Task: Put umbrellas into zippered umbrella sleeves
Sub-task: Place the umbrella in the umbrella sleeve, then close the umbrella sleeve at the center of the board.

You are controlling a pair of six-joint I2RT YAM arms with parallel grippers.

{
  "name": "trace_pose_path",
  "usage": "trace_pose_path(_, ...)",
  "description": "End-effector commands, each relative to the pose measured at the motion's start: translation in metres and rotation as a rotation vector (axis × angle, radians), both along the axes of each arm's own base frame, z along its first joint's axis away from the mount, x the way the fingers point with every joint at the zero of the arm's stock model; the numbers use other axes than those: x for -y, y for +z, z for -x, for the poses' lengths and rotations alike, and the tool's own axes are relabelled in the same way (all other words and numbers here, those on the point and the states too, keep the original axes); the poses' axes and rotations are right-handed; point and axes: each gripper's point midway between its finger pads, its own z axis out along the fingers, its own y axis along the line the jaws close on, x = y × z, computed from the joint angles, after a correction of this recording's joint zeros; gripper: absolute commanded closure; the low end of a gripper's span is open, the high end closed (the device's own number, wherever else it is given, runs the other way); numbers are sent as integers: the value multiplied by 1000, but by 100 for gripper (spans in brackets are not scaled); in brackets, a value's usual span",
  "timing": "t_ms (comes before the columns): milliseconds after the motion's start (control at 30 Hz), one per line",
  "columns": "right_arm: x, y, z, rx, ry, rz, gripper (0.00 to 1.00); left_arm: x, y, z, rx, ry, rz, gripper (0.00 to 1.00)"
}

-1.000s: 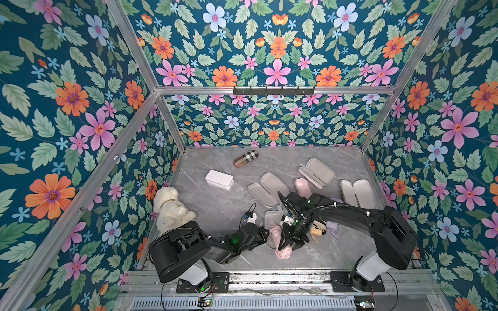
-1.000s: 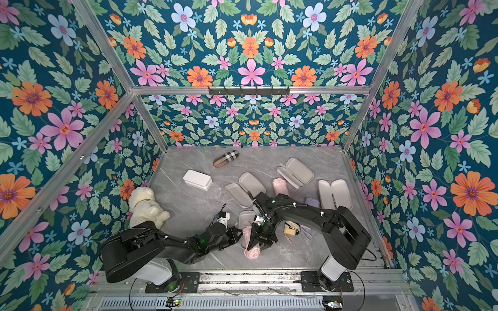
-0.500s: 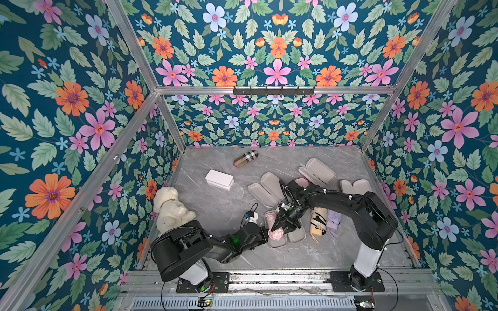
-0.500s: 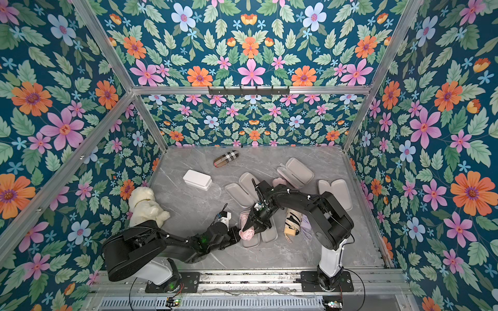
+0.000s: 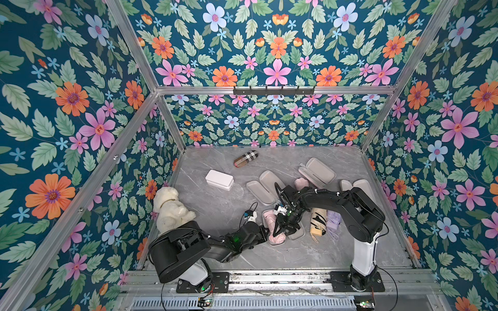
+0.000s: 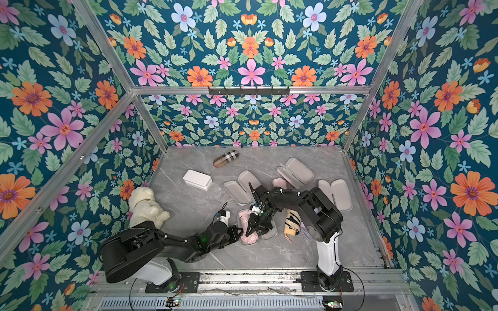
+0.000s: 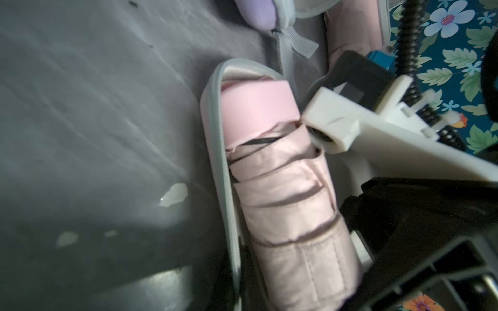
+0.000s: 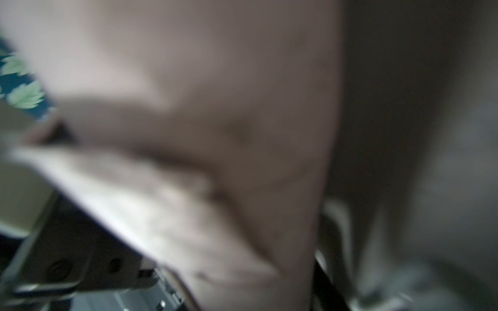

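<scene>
A grey marbled tabletop (image 5: 215, 210), seen from above. Near its back edge lies a tan plaid roll (image 5: 246, 159). A white rectangular box (image 5: 219, 180) sits left of centre, and a white plush toy (image 5: 171, 208) rests at the left edge.

Four clamshell cases lie open on it:
- the centre case (image 5: 262, 187)
- the back case (image 5: 318, 169), toward the back right corner
- the right-edge case (image 5: 358, 187)
- the front case (image 5: 298, 234)

A pale pink umbrella (image 5: 301, 183) lies just beside the back case. A cream umbrella (image 5: 317, 222) with black markings and a lavender umbrella (image 5: 334, 220) lie side by side, right of the front case.
</scene>
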Motion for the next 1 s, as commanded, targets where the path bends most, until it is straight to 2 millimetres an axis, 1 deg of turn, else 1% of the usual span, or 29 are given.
trace_pose_path(0, 30, -15, -10, 97, -25, 223, 42, 5, 0, 13, -17, -86, -11, 93)
trace_pose_path(100, 30, -1, -7, 117, -17, 216, 28, -2, -1, 15, -22, -73, -30, 89)
trace_pose_path(200, 29, 20, 0, 114, -23, 178, 20, -8, 0, 17, -28, -66, -31, 84)
trace_pose_path(267, 33, 37, 3, 131, -23, 170, 18, -12, 3, 19, -27, -65, -31, 80)
trace_pose_path(333, 44, 58, 1, 172, -41, 167, 17, -16, 6, 19, -22, -60, -32, 74)
trace_pose_path(367, 49, 75, -1, 211, -65, 136, 17, -18, 8, 19, -15, -61, -30, 71)
trace_pose_path(433, 57, 93, -6, 245, -113, 85, 17, -21, 15, 16, 5, -51, -12, 62)
trace_pose_path(467, 65, 99, -11, 278, -133, 89, 16, -19, 20, 14, 17, -50, 8, 56)
trace_pose_path(533, 85, 93, -22, 315, -168, 129, 13, -12, 29, 11, 31, -65, 53, 45)
trace_pose_path(567, 94, 85, -29, 318, -191, 129, 11, -8, 32, 10, 34, -74, 75, 41)
trace_pose_path(600, 98, 77, -36, 309, -221, 107, 10, -3, 34, 9, 33, -82, 98, 38)
trace_pose_path(700, 89, 67, -51, 328, -213, 35, 7, 6, 34, 9, 17, -100, 149, 36)
trace_pose_path(800, 72, 65, -54, 325, -202, -45, 6, 13, 36, 8, 13, -115, 181, 35)
trace_pose_path(867, 59, 70, -49, 313, -189, -116, 6, 17, 37, 7, 12, -121, 194, 35)
trace_pose_path(967, 33, 86, -32, 321, -123, -193, 6, 19, 31, 7, 5, -125, 192, 38)
